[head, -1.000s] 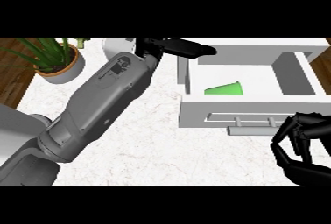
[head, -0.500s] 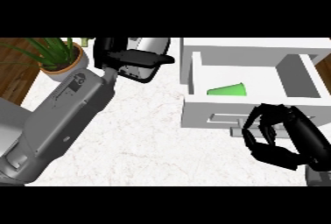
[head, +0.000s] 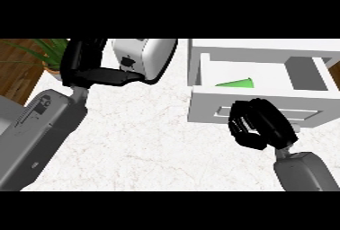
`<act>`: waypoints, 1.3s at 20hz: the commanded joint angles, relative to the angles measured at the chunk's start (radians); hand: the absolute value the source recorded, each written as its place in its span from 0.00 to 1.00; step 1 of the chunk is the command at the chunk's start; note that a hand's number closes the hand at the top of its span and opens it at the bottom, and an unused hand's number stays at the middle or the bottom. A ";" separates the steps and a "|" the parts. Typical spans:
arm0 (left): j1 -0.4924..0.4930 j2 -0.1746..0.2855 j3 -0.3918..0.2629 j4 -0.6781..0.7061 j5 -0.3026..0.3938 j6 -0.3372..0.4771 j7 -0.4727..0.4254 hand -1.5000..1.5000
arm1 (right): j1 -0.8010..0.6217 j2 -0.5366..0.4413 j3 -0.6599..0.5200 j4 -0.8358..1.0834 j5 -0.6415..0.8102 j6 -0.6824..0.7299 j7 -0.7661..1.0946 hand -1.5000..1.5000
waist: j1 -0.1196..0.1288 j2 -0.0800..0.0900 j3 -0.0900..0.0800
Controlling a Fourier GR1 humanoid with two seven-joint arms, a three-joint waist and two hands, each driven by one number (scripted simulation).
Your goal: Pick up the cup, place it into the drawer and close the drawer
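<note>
Leaves the cup (head: 238,83) lying inside the open drawer (head: 212,105); pulls left robot hand (head: 90,74), relaxed and empty, back beside the toaster (head: 143,54); brings right robot hand (head: 260,122), curled on nothing, up to the drawer front; needs only the closing push.

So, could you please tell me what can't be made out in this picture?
Head view:
The cup: only a green sliver shows; the front wall of the drawer hides the rest.
The right hand: it covers the drawer front, so contact is unclear.
The toaster: cut off by the top edge, partly behind the left hand.
</note>
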 commanded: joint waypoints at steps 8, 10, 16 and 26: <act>0.265 0.119 0.111 -0.152 0.023 -0.131 -0.039 0.00 | -0.348 0.096 -0.038 0.656 0.164 -0.222 -0.147 1.00 | -0.003 0.007 0.001; 0.277 0.120 0.125 -0.172 0.014 -0.136 -0.037 0.00 | -0.421 0.117 -0.066 0.786 0.163 -0.255 -0.182 1.00 | -0.004 0.008 0.001; 0.283 0.115 0.138 -0.182 -0.007 -0.159 -0.034 0.00 | -0.562 0.059 -0.171 1.076 0.124 -0.266 -0.301 1.00 | 0.014 0.019 0.002; 0.297 0.094 0.138 -0.168 0.016 -0.243 -0.039 0.00 | -0.750 -0.016 -0.262 1.234 0.069 -0.180 -0.297 1.00 | 0.056 0.042 0.003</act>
